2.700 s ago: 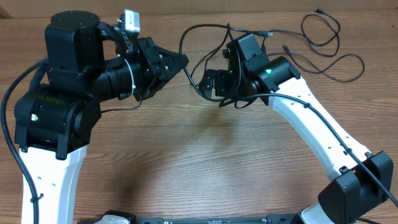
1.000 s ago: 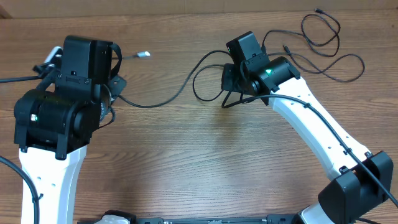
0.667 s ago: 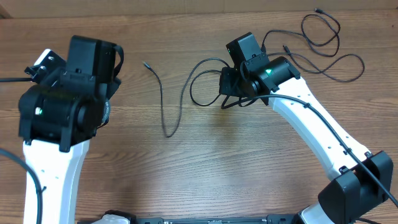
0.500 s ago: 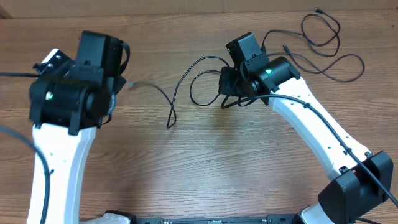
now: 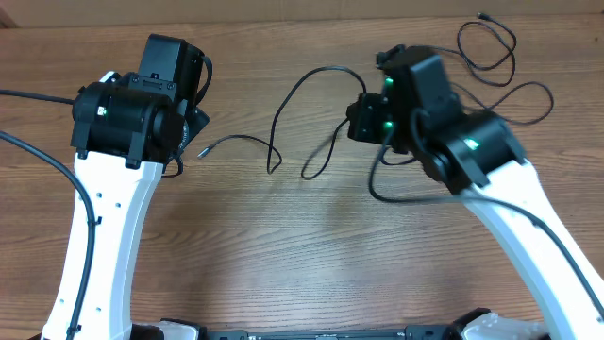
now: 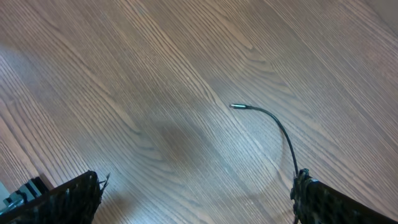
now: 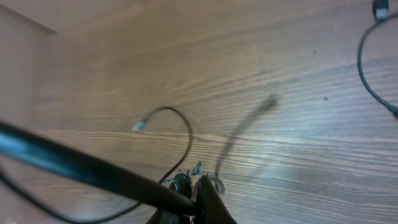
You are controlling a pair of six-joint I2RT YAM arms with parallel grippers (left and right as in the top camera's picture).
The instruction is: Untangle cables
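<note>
A thin black cable (image 5: 236,139) lies on the wood with its plug end (image 6: 239,107) just right of my left gripper (image 5: 189,140). From there it arcs up to my right gripper (image 5: 363,121). In the left wrist view the left gripper (image 6: 199,199) is open with bare table between its fingers, and the cable passes beside the right finger (image 6: 336,202). My right gripper (image 7: 196,177) is shut on a cable (image 7: 62,160) that runs off to the left. A plug tip (image 7: 138,126) lies well to its left. More cables (image 5: 514,94) lie looped at the far right.
The wooden table (image 5: 283,255) carries only the cables. The left arm's white link (image 5: 94,246) stands along the left side and the right arm's link (image 5: 547,246) along the right. Another cable end (image 7: 380,9) shows at the right wrist view's top corner.
My left gripper has opened and let go of the cable end, which now lies on the table. The left arm shifted left. The right arm rose and moved right, now gripping its cable.
</note>
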